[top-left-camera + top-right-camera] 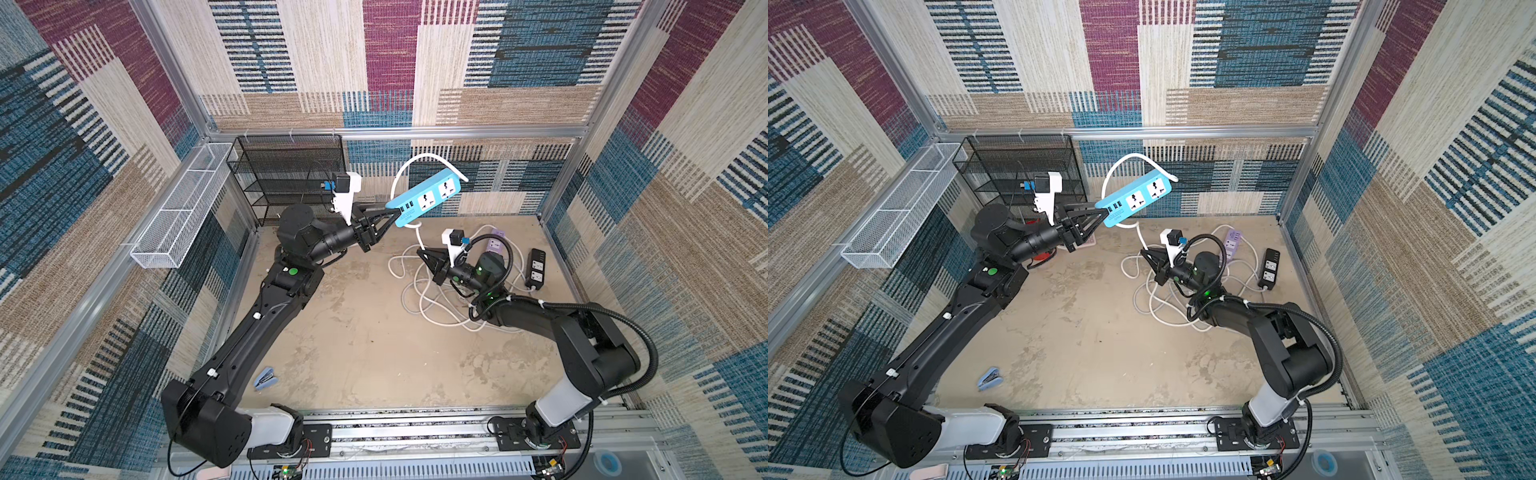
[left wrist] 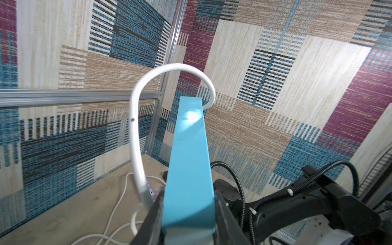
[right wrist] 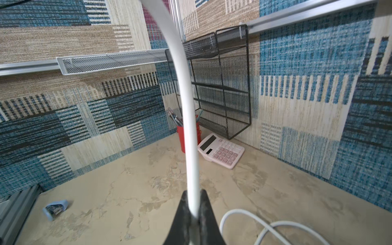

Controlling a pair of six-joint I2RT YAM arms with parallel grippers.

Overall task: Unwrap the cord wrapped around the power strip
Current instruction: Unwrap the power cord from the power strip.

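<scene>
Left gripper (image 1: pixel 394 212), just above frame centre in both top views: clenched on the USB end of the blue power strip (image 1: pixel 432 194), holding it off the table (image 1: pixel 353 332), I'd guess so loops can fall free. White cord (image 1: pixel 398 179) arcs from the far end, passes behind the strip, then drops into right gripper (image 1: pixel 421 251), pinched tight just below-right of the strip.

Patchwork walls (image 1: pixel 540 62), aluminium rails (image 1: pixel 395 132), mottled beige floor (image 1: pixel 374 332), black mesh rack (image 1: pixel 291 166), white mesh tray (image 1: pixel 183 208).
</scene>
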